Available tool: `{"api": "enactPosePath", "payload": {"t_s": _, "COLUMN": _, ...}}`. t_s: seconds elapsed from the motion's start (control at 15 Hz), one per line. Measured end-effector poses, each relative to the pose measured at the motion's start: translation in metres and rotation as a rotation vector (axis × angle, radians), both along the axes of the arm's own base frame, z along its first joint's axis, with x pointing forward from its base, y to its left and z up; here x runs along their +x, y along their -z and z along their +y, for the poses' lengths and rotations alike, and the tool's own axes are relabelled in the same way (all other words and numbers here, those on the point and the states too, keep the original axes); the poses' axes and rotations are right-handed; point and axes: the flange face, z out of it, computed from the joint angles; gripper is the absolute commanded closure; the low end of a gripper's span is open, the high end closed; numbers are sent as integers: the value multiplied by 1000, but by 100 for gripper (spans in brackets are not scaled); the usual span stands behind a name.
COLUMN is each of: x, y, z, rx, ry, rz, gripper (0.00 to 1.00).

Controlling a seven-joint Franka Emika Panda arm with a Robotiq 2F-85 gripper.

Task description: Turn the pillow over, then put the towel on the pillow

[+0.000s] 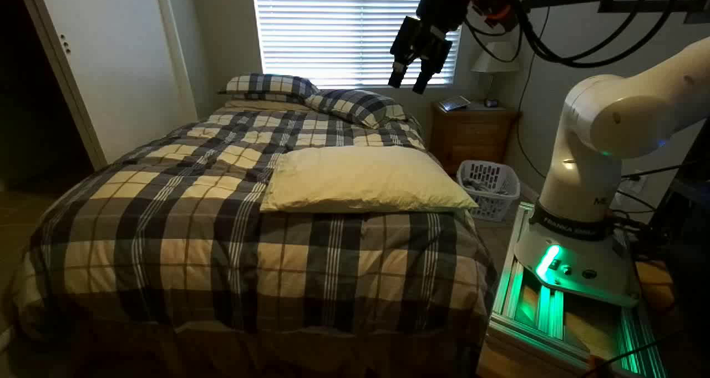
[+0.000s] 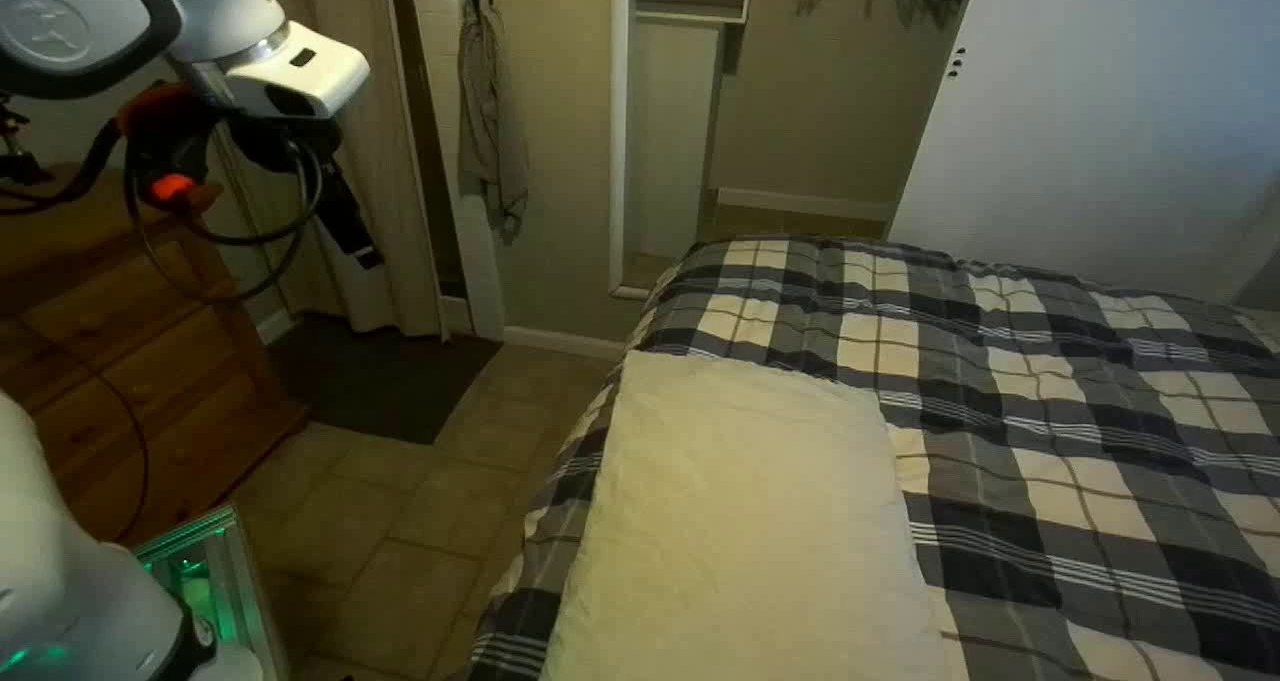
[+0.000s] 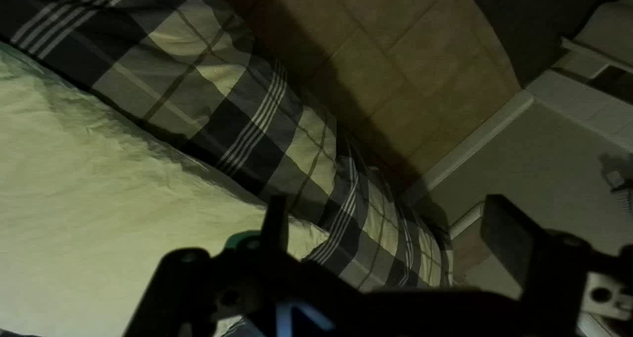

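Observation:
A plain cream pillow (image 1: 366,178) lies flat on the plaid bed (image 1: 194,245), near the edge closest to the robot base. It also shows in an exterior view (image 2: 760,521) and on the left side of the wrist view (image 3: 109,218). My gripper (image 1: 409,82) is high in the air above the bed's level, well apart from the pillow. In the wrist view the two fingers of the gripper (image 3: 385,213) stand wide apart with nothing between them. No towel can be made out for certain. Greyish cloth (image 1: 488,186) lies in a basket; I cannot tell whether it is the towel.
The white laundry basket (image 1: 491,208) stands on the floor beside the bed, in front of the nightstand (image 1: 471,136). Two plaid pillows (image 1: 360,107) lie at the window end. A wooden dresser (image 2: 120,361) stands behind the arm. A cloth (image 2: 490,121) hangs from a wall hook.

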Motion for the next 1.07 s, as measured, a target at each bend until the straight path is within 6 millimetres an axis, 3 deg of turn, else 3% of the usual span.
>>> {"api": "enactPosePath", "payload": {"t_s": 0.4, "x": 1, "y": 3, "z": -3, "rx": -3, "ry": 8, "rz": 19, "gripper": 0}}
{"api": "enactPosePath", "payload": {"t_s": 0.53, "x": 5, "y": 13, "z": -21, "rx": -27, "ry": 47, "rz": 74, "gripper": 0}}
{"api": "enactPosePath", "payload": {"t_s": 0.8, "x": 22, "y": 35, "z": -78, "rx": -175, "ry": 131, "rz": 166, "gripper": 0}}
{"api": "enactPosePath", "payload": {"t_s": 1.07, "x": 44, "y": 58, "z": -115, "rx": -379, "ry": 93, "rz": 244, "gripper": 0}}
